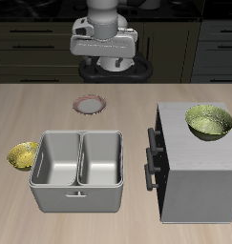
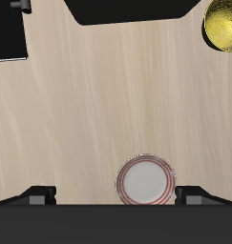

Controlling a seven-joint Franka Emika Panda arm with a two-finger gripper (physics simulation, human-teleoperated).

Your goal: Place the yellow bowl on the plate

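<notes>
The yellow bowl (image 1: 23, 154) (image 2: 225, 24) is small and golden, and rests on the table beside the metal tray. The plate (image 1: 90, 105) (image 2: 145, 181), with a reddish-brown rim and a pale centre, lies flat farther back on the table with nothing on it. My gripper (image 1: 110, 63) (image 2: 116, 193) hangs high over the back of the table, behind the plate and far from the bowl. It is open, with its fingertips (image 2: 36, 194) spread wide and nothing between them.
A double-basin grey metal tray (image 1: 79, 162) sits between the bowl and a grey cabinet (image 1: 194, 176) with dark handles. A larger yellow-green bowl (image 1: 209, 122) rests on the cabinet's top. Dark kitchen cupboards run behind the table.
</notes>
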